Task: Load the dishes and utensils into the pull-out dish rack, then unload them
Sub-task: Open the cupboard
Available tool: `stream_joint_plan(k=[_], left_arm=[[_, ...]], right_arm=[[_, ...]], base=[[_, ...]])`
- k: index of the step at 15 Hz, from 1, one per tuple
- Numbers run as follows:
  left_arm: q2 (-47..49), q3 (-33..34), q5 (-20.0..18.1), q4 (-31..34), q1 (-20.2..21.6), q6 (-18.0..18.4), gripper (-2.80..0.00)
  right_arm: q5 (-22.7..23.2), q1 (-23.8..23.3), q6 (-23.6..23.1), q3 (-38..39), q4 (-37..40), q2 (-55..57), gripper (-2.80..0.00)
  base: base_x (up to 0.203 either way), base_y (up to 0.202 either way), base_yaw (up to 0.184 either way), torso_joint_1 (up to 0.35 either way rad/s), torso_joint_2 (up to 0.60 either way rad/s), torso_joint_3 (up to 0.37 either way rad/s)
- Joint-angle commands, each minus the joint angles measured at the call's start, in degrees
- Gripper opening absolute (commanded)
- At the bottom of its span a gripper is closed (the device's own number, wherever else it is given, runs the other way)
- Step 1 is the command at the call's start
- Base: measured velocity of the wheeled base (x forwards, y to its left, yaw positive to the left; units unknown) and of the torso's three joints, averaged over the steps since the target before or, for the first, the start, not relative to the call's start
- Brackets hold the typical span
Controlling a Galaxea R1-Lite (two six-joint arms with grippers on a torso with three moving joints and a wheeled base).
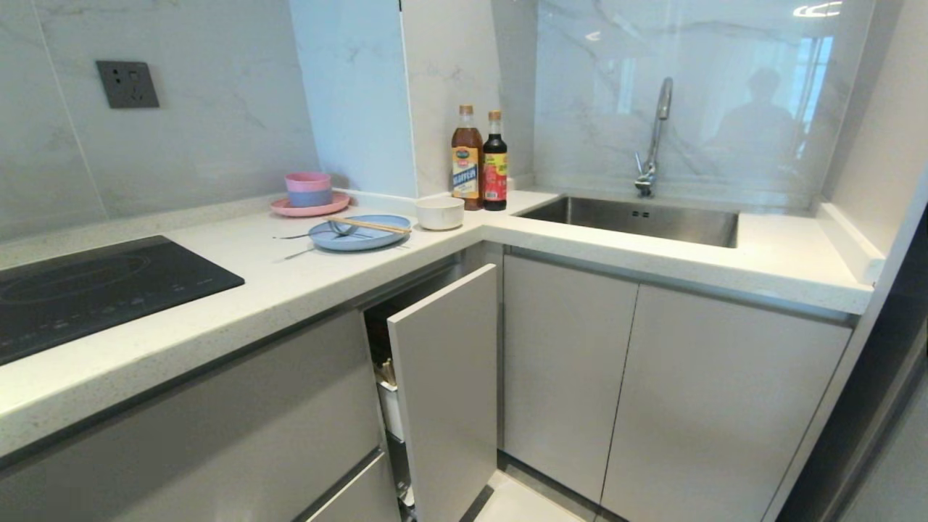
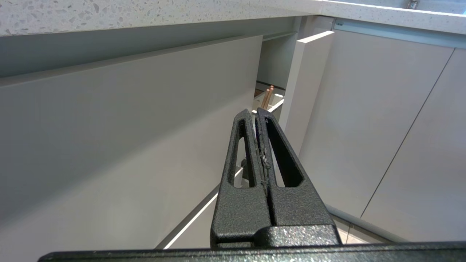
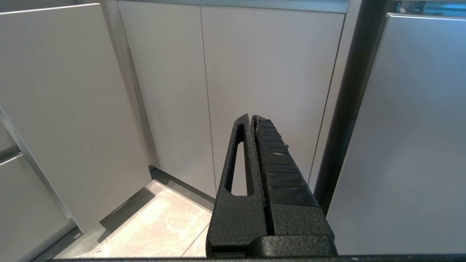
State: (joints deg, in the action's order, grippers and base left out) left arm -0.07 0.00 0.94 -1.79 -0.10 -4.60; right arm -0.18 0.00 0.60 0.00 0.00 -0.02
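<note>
I see the light-blue plate (image 1: 359,233) near the inner corner of the worktop (image 1: 290,290), set back from the front edge, with the chopsticks (image 1: 367,225) laid across it and the metal cutlery (image 1: 301,245) beside and partly on it, handles reaching toward the hob (image 1: 94,286). The off-white bowl (image 1: 439,213) stands just beside the plate, close to the two sauce bottles (image 1: 479,159) at the back wall. A pink plate with stacked small bowls (image 1: 309,194) sits behind, toward the wall.

Below the corner, the pull-out dish rack (image 1: 444,391) is drawn partly out, its flat front panel standing clear of the neighbouring cabinet doors (image 1: 638,391); a white cup shows in the gap behind it. The sink (image 1: 631,220) lies along the other leg of the worktop.

My left end effector (image 2: 257,113) hangs low before the drawer fronts, fingers pressed together, empty. My right end effector (image 3: 251,118) faces the cabinet doors above open floor (image 3: 160,225), fingers likewise pressed together, empty.
</note>
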Motion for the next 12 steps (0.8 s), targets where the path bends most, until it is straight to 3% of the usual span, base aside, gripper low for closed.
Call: stream_joint_plan(k=[1, 9, 12], left_arm=[[0.1, 0.6, 0.0, -0.1, 0.0, 0.0, -2.8], [0.1, 0.6, 0.0, 0.1, 0.0, 0.4, -2.8], [0.1, 0.6, -0.1, -0.1, 0.0, 0.3, -2.8]], right_arm=[[0.0, 0.0, 0.0, 0.1, 0.0, 0.0, -2.8], [0.0, 0.0, 0.0, 0.1, 0.0, 0.0, -2.8], [0.0, 0.0, 0.0, 0.1, 0.0, 0.0, -2.8]], base=[[0.0, 0.0, 0.0, 0.0, 0.0, 0.0], [0.0, 0.0, 0.0, 0.0, 0.0, 0.0], [0.122, 0.0, 0.0, -0.004, 0.0, 0.006]])
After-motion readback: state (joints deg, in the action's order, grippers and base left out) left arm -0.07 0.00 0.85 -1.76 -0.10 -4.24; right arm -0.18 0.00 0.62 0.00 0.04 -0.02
